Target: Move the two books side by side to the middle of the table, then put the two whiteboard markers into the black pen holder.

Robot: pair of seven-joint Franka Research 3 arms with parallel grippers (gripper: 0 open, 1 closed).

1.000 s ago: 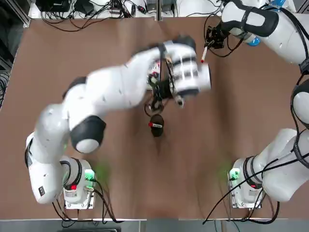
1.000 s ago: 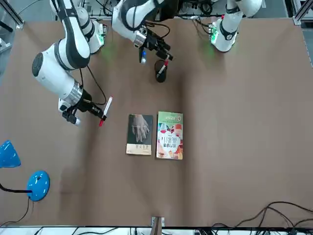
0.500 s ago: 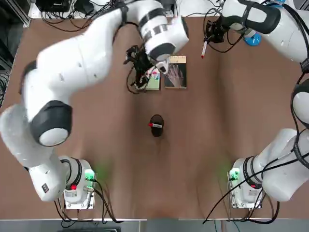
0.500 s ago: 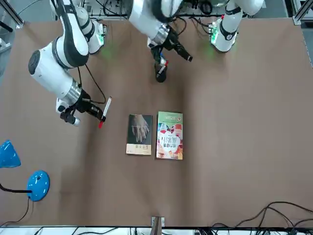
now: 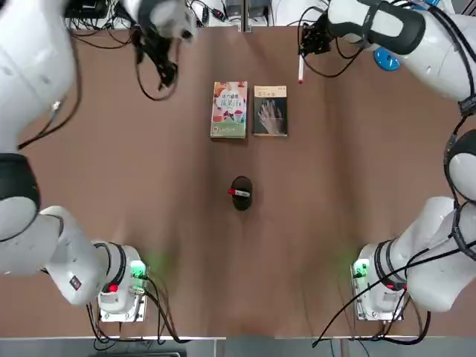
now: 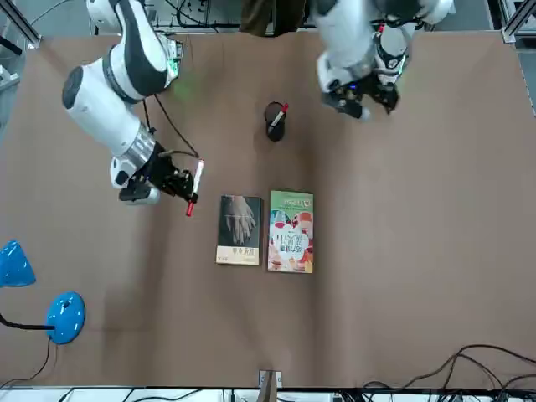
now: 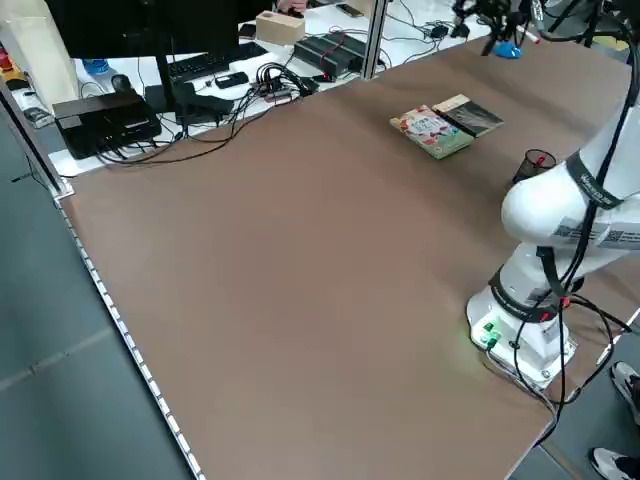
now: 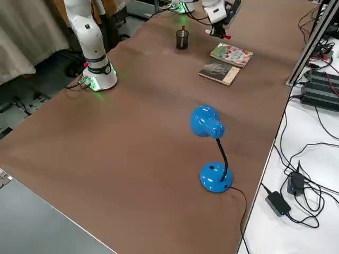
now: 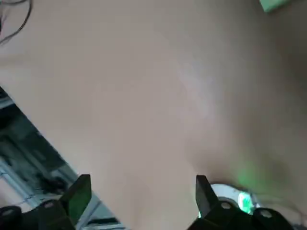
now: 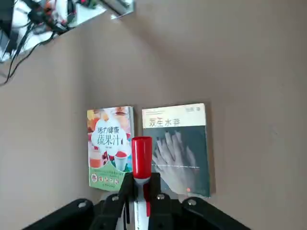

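Note:
The pale book (image 5: pixel 229 110) and the dark grey-green book (image 5: pixel 270 110) lie side by side on the table (image 5: pixel 357 171), also seen in the right wrist view as pale book (image 10: pixel 109 143) and dark book (image 10: pixel 180 148). Nearer the robot stands the black pen holder (image 5: pixel 241 195), with one red-capped marker (image 6: pixel 280 111) sticking out of it. My right gripper (image 5: pixel 306 42) hovers beyond the dark book, shut on the second marker (image 5: pixel 300 67), whose red cap (image 10: pixel 141 155) points toward the books. My left gripper (image 9: pixel 141 199) is open and empty, high over the table's far left (image 5: pixel 160 59).
A blue lamp with a round base (image 6: pixel 65 316) and head (image 6: pixel 12 264) stands at the table's far right corner. Cables and electronics (image 7: pixel 120 110) lie beyond the far edge. The arm bases (image 5: pixel 119 286) sit at the near edge.
My left arm has swung away from above the pen holder to the table's far left. The right gripper has carried its marker a little closer to the books.

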